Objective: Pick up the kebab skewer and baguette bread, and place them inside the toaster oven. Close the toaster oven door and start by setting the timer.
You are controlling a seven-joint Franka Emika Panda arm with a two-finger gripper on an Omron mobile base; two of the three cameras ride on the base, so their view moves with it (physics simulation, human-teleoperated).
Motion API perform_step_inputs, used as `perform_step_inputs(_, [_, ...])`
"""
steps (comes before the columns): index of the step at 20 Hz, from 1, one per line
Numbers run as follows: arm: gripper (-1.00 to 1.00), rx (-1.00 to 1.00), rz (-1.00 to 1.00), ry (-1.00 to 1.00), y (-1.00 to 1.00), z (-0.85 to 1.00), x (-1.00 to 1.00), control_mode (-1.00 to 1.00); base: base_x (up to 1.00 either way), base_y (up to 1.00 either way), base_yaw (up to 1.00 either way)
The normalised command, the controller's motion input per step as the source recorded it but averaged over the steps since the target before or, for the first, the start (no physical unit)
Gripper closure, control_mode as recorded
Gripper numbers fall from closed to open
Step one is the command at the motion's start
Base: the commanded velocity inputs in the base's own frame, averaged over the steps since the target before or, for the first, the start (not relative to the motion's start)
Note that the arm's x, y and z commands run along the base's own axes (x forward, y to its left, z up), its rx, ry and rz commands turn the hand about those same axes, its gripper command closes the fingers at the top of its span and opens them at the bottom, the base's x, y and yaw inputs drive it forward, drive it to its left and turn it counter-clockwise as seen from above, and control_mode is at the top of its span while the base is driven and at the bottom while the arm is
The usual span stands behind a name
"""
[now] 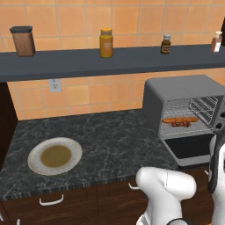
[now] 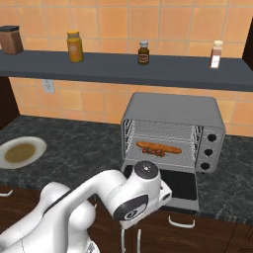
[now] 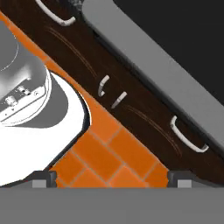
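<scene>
Pincer [image 3: 112,177]: tips stand wide apart at the bottom of the hand view, nothing between them. It points down past the dark wood cabinet fronts [image 3: 131,100] with their white handles toward the orange floor tiles [image 3: 105,157]; the grey edge of the open toaster oven door [image 3: 166,74] crosses above.

Arm [image 2: 133,195]: folded low in front of the counter [image 1: 110,140], wrist just before the door.

Toaster oven door [image 2: 180,185]: hangs down flat, dark glass up. Not yet closed.

Toaster oven [image 2: 170,116]: on the counter, cavity open. Baguette [image 2: 159,147] lies along the wire rack; kebab skewer [image 2: 155,152] lies just in front of it, touching or nearly so. Both inside.

Control knobs [image 2: 210,151]: three on the right panel; setting unreadable at this size.

Plate [image 1: 55,156]: to the left on the counter, well apart from the oven, with a brownish centre.

Shelf [image 1: 110,61] behind carries jars and bottles.

Status: loading appears done. Remaining, as judged: raise and shut the door, then turn the timer knob.
</scene>
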Motion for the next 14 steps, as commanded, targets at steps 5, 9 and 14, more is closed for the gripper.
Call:
perform_step_inputs(5, [-1.00,0.15,-0.70,0.05,0.08,-0.04,-0.18,-1.00,0.00,0.00,0.00])
perform_step_inputs(9, [-1.00,0.10,-0.50,0.00,0.40,-0.07,0.25,-1.00,0.00,0.00,0.00])
perform_step_inputs(14, [-1.00,0.06,-0.29,-0.01,0.68,-0.04,0.42,-1.00,0.00,0.00,0.00])
